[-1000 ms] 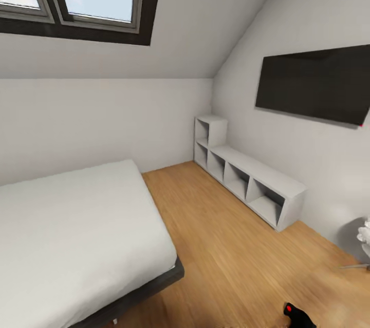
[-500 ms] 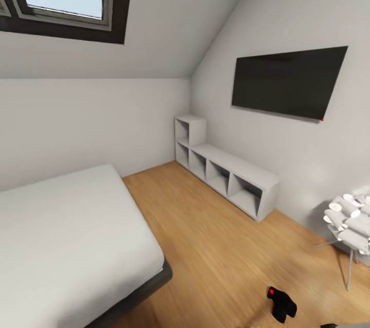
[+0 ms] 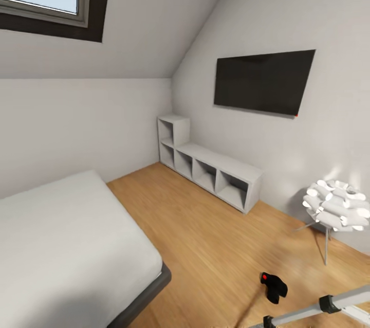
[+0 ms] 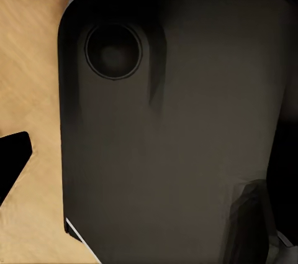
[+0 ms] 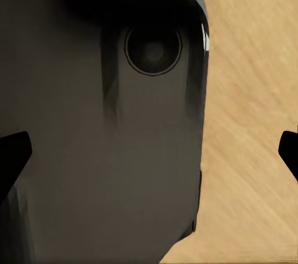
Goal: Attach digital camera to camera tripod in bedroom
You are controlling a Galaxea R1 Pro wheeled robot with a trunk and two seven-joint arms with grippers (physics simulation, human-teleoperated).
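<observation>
Bed (image 3: 67, 246) left, cube shelves (image 3: 210, 168) mid, digital camera (image 3: 273, 287) on the floor lower right, camera tripod (image 3: 318, 307) leg just beside it. Finger state on both grippers: open. Keep turning right, centre the camera, then reach.

No text, label, brand, number or sign could be read on anything in these views.
</observation>
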